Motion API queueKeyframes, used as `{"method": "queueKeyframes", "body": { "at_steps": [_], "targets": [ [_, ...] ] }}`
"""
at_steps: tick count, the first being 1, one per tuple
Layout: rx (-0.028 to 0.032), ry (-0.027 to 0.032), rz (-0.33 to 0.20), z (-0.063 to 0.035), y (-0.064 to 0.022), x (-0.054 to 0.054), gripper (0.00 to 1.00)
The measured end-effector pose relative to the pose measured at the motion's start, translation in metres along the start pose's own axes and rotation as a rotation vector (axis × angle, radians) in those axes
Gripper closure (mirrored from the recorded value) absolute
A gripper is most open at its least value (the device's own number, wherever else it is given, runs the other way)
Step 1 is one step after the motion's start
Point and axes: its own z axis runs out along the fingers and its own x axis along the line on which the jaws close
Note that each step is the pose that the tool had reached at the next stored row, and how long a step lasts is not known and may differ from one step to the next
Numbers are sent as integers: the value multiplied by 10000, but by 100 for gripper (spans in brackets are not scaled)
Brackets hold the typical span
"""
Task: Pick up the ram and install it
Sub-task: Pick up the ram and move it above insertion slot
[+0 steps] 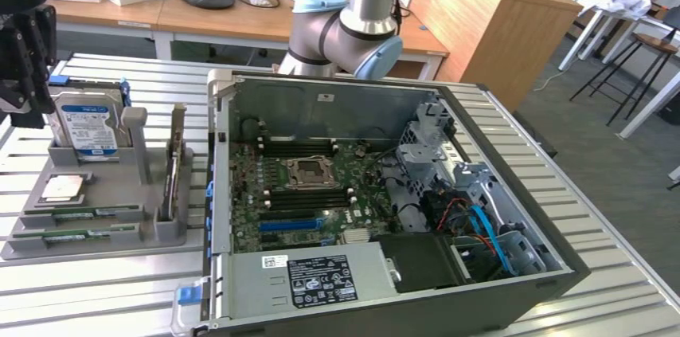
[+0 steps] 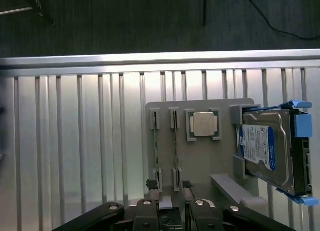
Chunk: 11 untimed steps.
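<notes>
Two thin green ram sticks lie on edge in slots at the front of a grey holder on the exterior view's left. In the wrist view they appear as narrow green strips in the holder. My gripper hangs above the holder's far left end, near the hard drive. Its dark fingertips stand apart in the wrist view, and the gripper is open and holds nothing.
The holder also carries a silver hard drive, a square processor chip and an upright expansion card. An open computer case with its motherboard lies beside it on the slatted metal table.
</notes>
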Motion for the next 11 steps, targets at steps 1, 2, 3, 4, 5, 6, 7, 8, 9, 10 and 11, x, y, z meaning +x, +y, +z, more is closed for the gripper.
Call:
{"method": "queueKeyframes", "body": {
  "at_steps": [1,2,3,4,5,6,7,8,9,10,11],
  "targets": [
    [8,0,-6,1,0,0,70],
    [33,-3,-17,4,-1,1,70],
    [70,-6,-30,9,-2,1,70],
    [109,-8,-44,15,-1,0,70],
    [145,-9,-58,21,-1,0,70],
    [172,-9,-72,27,-2,1,70],
    [187,-7,-84,31,-2,1,70],
    [190,-7,-91,32,-2,1,70],
    [190,-7,-91,32,-1,1,70],
    [192,-8,-91,33,-1,1,70],
    [193,-9,-91,34,-1,1,70]
  ]
}}
